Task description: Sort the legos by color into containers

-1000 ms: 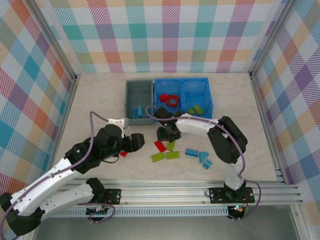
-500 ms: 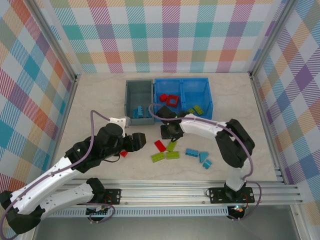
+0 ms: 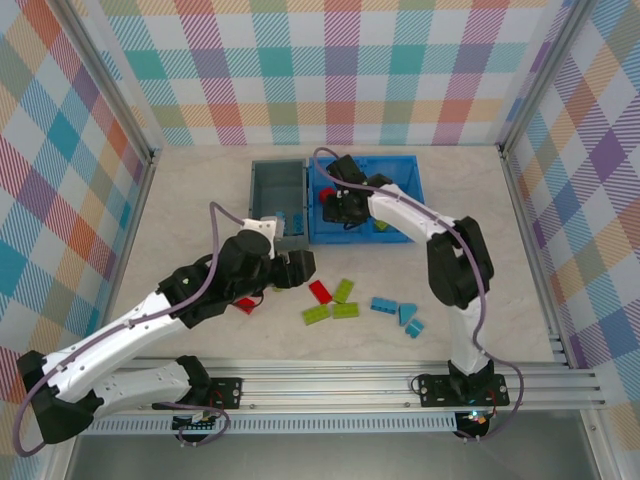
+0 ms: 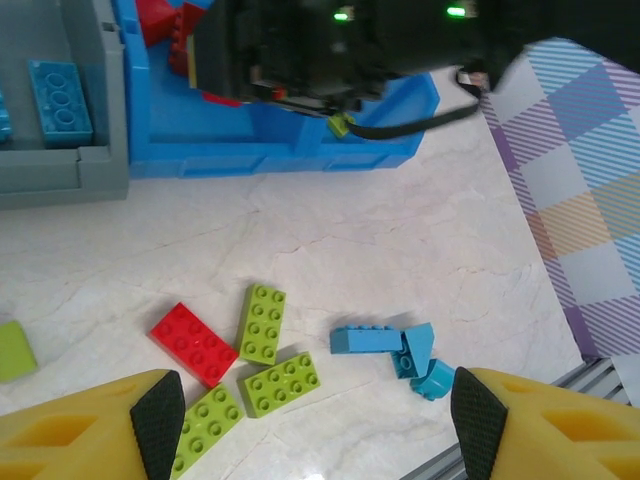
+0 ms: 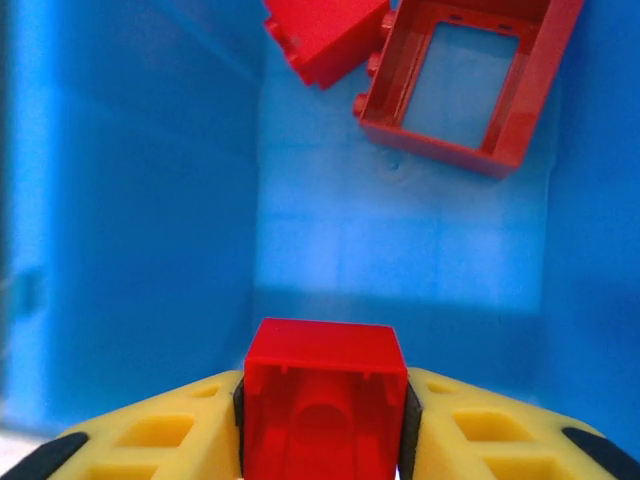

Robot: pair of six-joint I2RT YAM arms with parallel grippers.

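I see the right gripper (image 5: pixel 323 380) closed on a small red plastic brick (image 5: pixel 325 420), which sits tight between the 2 yellow fingers (image 5: pixel 160 430) at the bottom of the right wrist view. Behind it is the floor of the bright blue plastic bin (image 5: pixel 400 260). In the top view this gripper hangs over the left compartment of that bin, a little above the centre of the frame. At the top of the right wrist view, a hollow red square frame (image 5: pixel 440 148) and another red block (image 5: pixel 325 35) lie on the bin floor, just beside each other.

The left gripper (image 4: pixel 312 410) is wide open and holds nothing. Its 2 yellow fingers (image 4: pixel 90 435) stand at the lower corners of the left wrist view. Between them, on the pale marble table (image 4: pixel 400 250), lie a flat red brick (image 4: pixel 195 343) and 3 lime green bricks (image 4: pixel 262 322) near it. To the right of these are 3 light blue pieces (image 4: pixel 365 339), close together. The small grey plastic bin (image 4: pixel 60 175) is in the upper left of this view, just beside the blue bin, with a light blue brick (image 4: pixel 60 100) inside.
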